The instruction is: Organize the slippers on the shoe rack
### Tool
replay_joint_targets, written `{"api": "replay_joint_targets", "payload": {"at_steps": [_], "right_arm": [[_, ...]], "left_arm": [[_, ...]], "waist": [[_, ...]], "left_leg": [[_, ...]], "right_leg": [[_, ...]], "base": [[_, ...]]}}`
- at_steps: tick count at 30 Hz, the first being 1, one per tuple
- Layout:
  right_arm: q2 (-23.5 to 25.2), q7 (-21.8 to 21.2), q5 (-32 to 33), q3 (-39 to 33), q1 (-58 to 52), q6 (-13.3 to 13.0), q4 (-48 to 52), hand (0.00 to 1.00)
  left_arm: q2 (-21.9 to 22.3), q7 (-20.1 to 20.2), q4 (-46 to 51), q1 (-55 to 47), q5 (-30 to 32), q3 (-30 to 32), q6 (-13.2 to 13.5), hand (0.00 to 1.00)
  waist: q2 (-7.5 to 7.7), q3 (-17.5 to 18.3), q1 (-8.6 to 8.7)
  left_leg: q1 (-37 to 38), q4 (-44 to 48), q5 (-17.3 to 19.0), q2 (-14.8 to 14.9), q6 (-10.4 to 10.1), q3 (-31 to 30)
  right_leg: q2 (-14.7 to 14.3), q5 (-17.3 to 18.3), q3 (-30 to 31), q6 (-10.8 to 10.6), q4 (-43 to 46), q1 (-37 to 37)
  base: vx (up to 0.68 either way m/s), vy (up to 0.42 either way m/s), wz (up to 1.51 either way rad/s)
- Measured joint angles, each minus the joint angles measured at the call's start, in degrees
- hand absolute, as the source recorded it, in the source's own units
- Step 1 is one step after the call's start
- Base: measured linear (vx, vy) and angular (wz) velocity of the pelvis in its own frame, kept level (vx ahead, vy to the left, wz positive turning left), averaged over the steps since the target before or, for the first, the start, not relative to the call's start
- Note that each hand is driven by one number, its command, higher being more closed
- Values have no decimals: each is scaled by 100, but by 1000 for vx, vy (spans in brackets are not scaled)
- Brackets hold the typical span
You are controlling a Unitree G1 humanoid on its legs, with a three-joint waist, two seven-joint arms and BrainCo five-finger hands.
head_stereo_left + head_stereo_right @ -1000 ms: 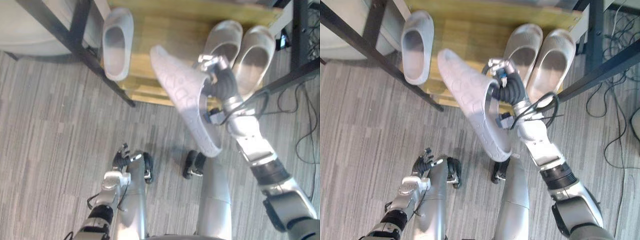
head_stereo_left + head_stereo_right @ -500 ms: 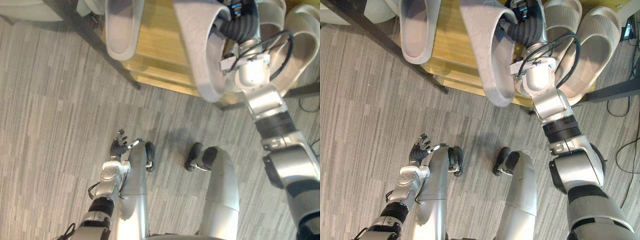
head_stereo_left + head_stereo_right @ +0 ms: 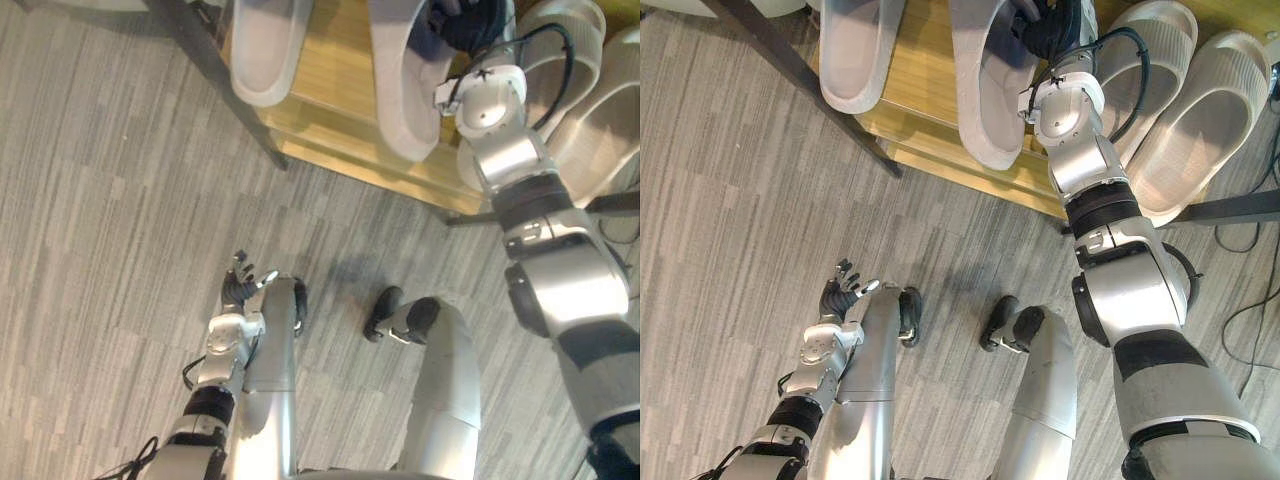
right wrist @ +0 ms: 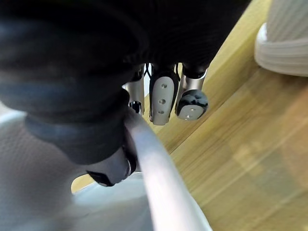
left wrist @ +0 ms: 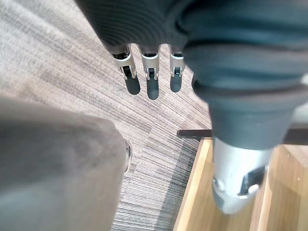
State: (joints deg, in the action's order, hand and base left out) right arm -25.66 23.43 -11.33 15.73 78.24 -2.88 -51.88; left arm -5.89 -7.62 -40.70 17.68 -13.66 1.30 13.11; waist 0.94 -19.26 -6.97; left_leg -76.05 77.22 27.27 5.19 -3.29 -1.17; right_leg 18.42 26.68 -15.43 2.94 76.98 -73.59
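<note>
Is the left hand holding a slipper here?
No: the left hand hangs over the carpet with straight, empty fingers, while the right hand grips the grey slipper.

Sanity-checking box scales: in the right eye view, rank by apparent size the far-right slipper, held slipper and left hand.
1-2. far-right slipper and held slipper: alike, unranked; the held one is cut off at the top edge and possibly nearer.
3. left hand: smallest.

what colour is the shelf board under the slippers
The shelf board is light yellowish wood, clearest in the right eye view.
</note>
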Motion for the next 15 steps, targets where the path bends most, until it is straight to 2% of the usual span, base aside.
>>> {"api": "replay_joint_targets", "payload": {"at_steps": [3,4,7,11,15], "right_arm": [[44,22,-6,-130,14,66,-144,100],[76,27,-8,-214,16,122,-294,0],[82,42,-9,-379,19,198,-404,0],[89,168,5,-668,142,340,-581,0],[92,197,62,-808,196,334,-580,0]], "left_arm": [[46,0,-66,37,-8,-8,0,0],[69,0,-149,71,-10,-21,-2,0],[127,-2,-233,85,-11,-70,-9,0],[247,-8,-330,185,-114,-91,-16,0],[254,-23,-330,239,-138,-92,-15,0]], "waist": [[22,33,-17],[31,117,-60],[48,284,-93],[50,293,-208],[50,299,-216]], "left_leg": [[-1,-84,-87,-75,-72,-117],[-46,-99,-115,-82,-116,-186],[-168,-152,-209,-172,-204,-362],[-207,-303,-357,-253,-295,-468],[-288,-311,-408,-263,-342,-580]], "right_leg": [[64,30,-137,55,-24,85],[75,54,-246,95,-31,114],[139,112,-435,179,-20,112],[206,130,-551,215,-34,110],[200,132,-669,219,-41,104]], "base": [[28,-33,25],[27,-30,19],[46,-43,27],[26,-26,18],[26,-4,7]]}}
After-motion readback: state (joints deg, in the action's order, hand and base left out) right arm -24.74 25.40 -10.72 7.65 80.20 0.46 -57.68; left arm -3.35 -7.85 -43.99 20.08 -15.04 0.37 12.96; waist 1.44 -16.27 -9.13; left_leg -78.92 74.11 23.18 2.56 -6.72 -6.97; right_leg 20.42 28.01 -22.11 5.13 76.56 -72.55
